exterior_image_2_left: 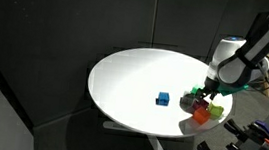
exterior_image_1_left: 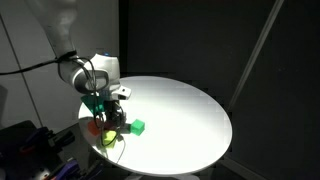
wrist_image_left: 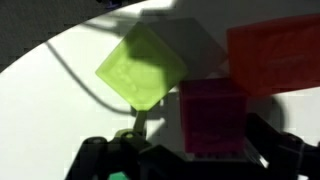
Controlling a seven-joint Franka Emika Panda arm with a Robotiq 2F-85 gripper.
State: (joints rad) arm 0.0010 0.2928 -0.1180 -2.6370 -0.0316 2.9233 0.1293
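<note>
The tool (wrist_image_left: 185, 150) hangs with its jaws spread wide and grips nothing. In the wrist view a dark finger shows on either side of the magenta block (wrist_image_left: 212, 115), which lies on the white worktop (exterior_image_1_left: 190, 110) directly beneath. Just beside it, perhaps touching, are a yellow-green block (wrist_image_left: 140, 68) and an orange-red block (wrist_image_left: 272, 55). The cluster sits near the worktop's edge. A lone blue cube stands apart toward the centre. This looks like the approach to a grasp: the next move calls for a straight descent, fingers clearing both neighbours, before closing.
</note>
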